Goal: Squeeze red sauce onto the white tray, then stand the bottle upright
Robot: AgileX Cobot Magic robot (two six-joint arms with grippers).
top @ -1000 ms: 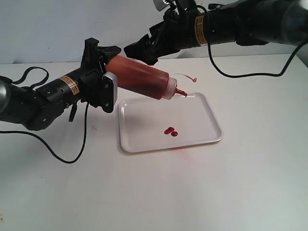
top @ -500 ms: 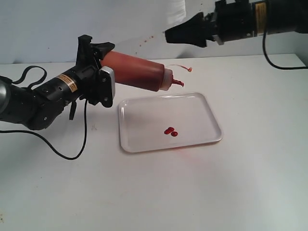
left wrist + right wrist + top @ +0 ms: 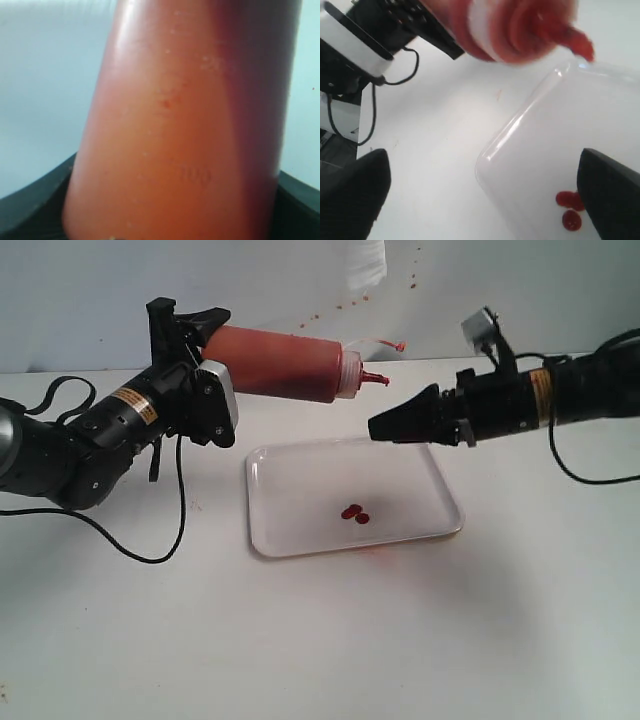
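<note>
My left gripper [image 3: 210, 355] is shut on the base end of the bottle [image 3: 285, 363], holding it almost level in the air, above the table beyond the white tray's far left corner. Its red-stained nozzle [image 3: 374, 378] points right and the tethered tip cap [image 3: 402, 343] hangs loose. The bottle [image 3: 190, 125] fills the left wrist view. The white tray [image 3: 300, 525] lies flat, with small blobs of red sauce [image 3: 354, 512] near its middle. My right gripper [image 3: 378, 428] hovers open above the tray's far right part with nothing in it; between its fingers [image 3: 350, 200] I see the tray [image 3: 540, 130], the sauce [image 3: 568, 207] and the bottle [image 3: 510, 25].
A black cable [image 3: 150, 545] loops over the table on the left. Another cable [image 3: 590, 478] hangs from the right arm. A faint pinkish smear [image 3: 385, 551] marks the table at the tray's near edge. Small red splatters [image 3: 330, 310] dot the back wall.
The right gripper has left the bottle's side and dropped to the right, low over the tray's far right part. The left gripper has lifted the bottle and tilted it closer to level.
</note>
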